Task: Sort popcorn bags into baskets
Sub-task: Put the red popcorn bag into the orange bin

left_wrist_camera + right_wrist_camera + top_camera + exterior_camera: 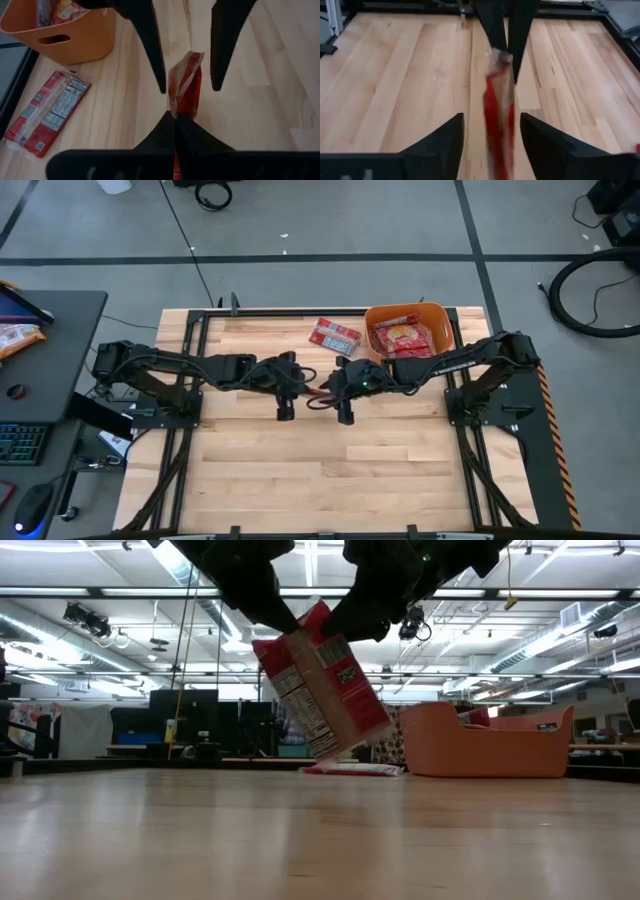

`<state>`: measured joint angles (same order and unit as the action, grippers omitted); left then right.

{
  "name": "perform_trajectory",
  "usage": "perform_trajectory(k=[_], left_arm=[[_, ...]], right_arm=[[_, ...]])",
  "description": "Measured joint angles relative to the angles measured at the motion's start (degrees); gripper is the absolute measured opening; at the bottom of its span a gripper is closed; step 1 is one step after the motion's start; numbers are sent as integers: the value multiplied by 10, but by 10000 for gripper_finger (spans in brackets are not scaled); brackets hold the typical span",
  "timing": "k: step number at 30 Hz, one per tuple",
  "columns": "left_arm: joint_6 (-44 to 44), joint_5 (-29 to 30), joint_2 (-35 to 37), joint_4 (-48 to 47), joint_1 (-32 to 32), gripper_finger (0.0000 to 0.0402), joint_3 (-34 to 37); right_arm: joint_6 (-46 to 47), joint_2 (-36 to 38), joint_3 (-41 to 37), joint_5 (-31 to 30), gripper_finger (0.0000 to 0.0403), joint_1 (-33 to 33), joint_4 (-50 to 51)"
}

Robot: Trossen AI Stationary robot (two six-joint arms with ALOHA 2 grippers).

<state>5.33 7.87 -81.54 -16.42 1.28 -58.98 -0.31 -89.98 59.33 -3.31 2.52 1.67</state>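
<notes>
Above the pale wooden bench [300, 840], a flat red popcorn bag [320, 680] hangs tilted, pinched at one edge between the fingers of the left gripper [175, 117]. The right gripper [491, 120] holds its fingers spread either side, seemingly not touching. If the left lets go early, the bag would drop short of the orange plastic tub [490, 745] beyond.

Rows of ceiling strip lights [560, 640] are shining across the room in the low view, flaring white and leaving both arms overhead in near silhouette. The desk [330, 470] is showing evenly bright from above, with only soft, short shadows lying under the arms. In the right wrist view the hanging popcorn bag [499, 125] is smearing into a red streak, and the near dark fingers [440, 147] are looking soft. The left wrist view is staying sharper on the orange basket [75, 40], though its edges are bending slightly.
</notes>
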Motion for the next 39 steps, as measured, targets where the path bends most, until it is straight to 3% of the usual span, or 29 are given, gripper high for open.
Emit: perform_trajectory(k=[13,17,21,28,36,39], left_arm=[[1,4,0,10,0,33,0],[-1,5,0,9,-1,66,0],[-13,16,12,4,-5,96,-1],[-37,29,47,-12,-25,103,0],[-66,28,54,-21,-34,99,0],[-71,28,54,-29,-33,99,0]], right_arm=[[-10,1,0,13,28,0,22],[-9,1,13,19,23,0,60],[-13,1,60,-1,29,0,160],[-83,3,176,-111,29,-9,359],[-147,3,271,-324,33,-32,526],[-138,7,281,-367,31,-49,605]])
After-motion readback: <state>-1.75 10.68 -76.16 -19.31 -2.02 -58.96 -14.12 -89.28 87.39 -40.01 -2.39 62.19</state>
